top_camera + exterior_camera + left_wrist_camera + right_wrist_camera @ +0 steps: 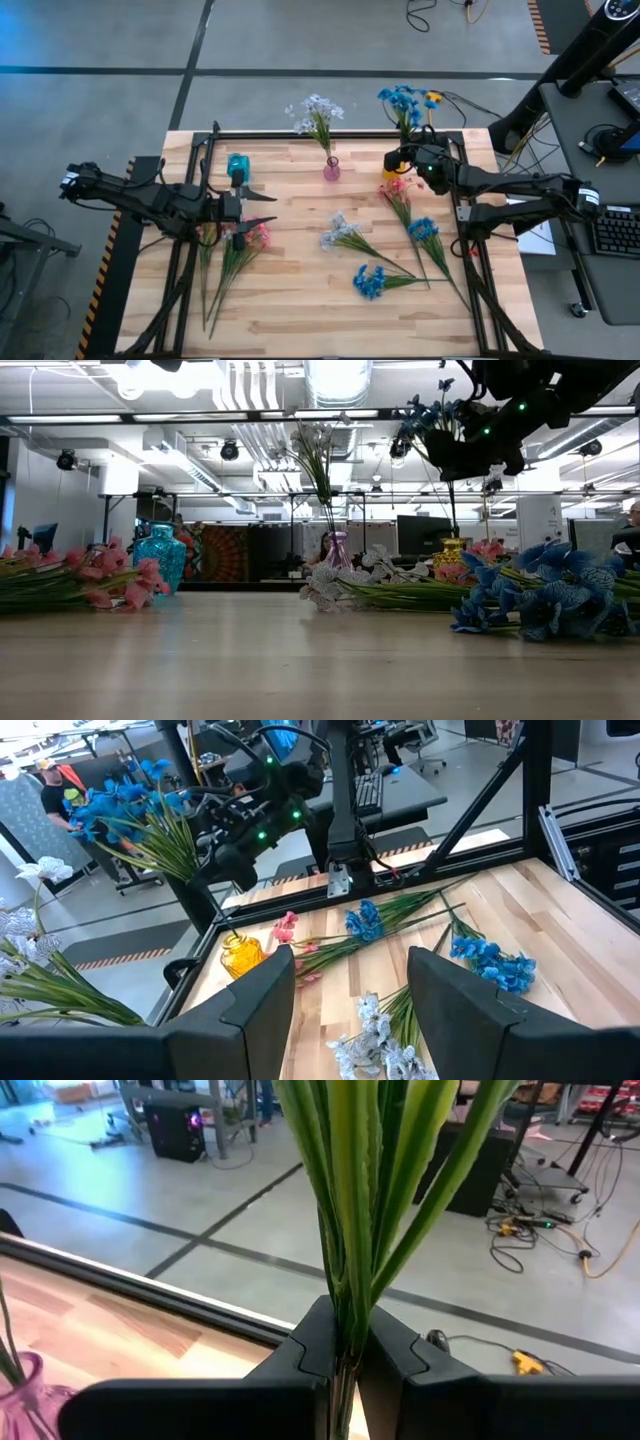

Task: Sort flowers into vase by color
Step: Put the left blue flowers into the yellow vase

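1. Right end effector (398,158): fingers pressing together on the green stems of a blue spray (402,101), holding it upright above the yellow vase (389,173) at the counter's far right. In the right wrist view the stems (350,1210) are running straight up from between the two fingertips.
2. Risk at this item: the stem ends may be catching on the vase's narrow mouth or missing it, since the bundle is fanning out above the grip. If the fingers are releasing too high, the top-heavy spray could be tipping the small vase or dropping onto the pink spray (398,190) lying just beside it.
3. Right arm pose: reaching in from the right edge, forearm roughly level, wrist hanging over the vase.
4. Left end effector (258,208): fingers spread apart, holding nothing, hovering over the left part of the counter (300,310) near the teal vase (237,166). Pink sprays (250,240) are lying directly under and beside it.
5. Left arm pose: stretching in from the left edge, raised and extended, apparently waiting.
6. Pink vase (331,170): standing at the far middle, already holding a pale lavender-white spray (317,110).
7. Still lying loose on the counter: one pale spray (342,234) in the middle, two blue sprays (370,281) (423,230) to the right.
8. Judged progress: one colour placed, blue under way, most stems remaining.
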